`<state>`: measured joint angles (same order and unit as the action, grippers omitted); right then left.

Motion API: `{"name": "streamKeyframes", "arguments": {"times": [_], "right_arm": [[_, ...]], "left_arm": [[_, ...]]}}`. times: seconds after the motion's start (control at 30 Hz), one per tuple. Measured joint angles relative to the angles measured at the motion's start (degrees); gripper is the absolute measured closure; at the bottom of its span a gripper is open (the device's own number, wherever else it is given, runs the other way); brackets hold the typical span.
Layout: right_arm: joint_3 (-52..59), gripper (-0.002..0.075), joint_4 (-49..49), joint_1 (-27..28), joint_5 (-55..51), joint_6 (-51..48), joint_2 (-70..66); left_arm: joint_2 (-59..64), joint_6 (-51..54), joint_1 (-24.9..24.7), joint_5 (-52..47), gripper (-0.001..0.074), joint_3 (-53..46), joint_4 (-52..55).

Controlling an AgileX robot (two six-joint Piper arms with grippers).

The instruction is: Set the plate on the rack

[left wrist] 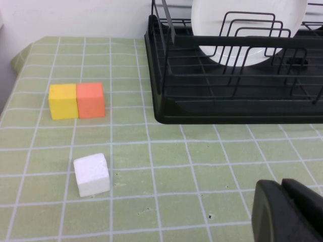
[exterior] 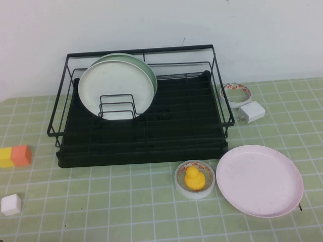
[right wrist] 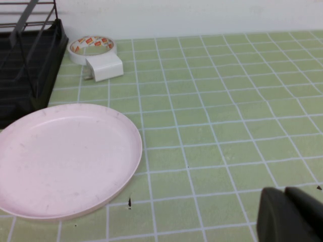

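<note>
No legible text; red marks on tape roll point(right wrist: 91, 46) unreadable.

The pale green plate point(exterior: 146, 68) stands behind the cream-white plate point(exterior: 116, 89), so only its upper rim shows. The cream-white plate's lower edge shows through the rack's wires. In the wrist views only a dark corner of the left gripper point(left wrist: 290, 214) and of the right gripper point(right wrist: 292, 217) shows, cut off by the picture's edge. The print on the tape roll point(exterior: 236, 93) near the desk's far right is too small to read.

Left hand point(left wrist: 290, 212) and right hand point(right wrist: 292, 214) show as smooth, matte black, rounded casings.
</note>
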<state>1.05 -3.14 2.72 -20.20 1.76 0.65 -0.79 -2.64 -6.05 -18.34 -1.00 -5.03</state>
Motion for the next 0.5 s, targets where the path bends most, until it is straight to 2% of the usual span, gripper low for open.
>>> {"name": "streamKeyframes", "arguments": {"times": [0.5], "right_arm": [[0.00, 0.0726, 0.00, 0.00, 0.00, 0.00, 0.00]], "left_arm": [[0.00, 0.49, 0.00, -0.13, 0.0738, 0.00, -2.50]]}}
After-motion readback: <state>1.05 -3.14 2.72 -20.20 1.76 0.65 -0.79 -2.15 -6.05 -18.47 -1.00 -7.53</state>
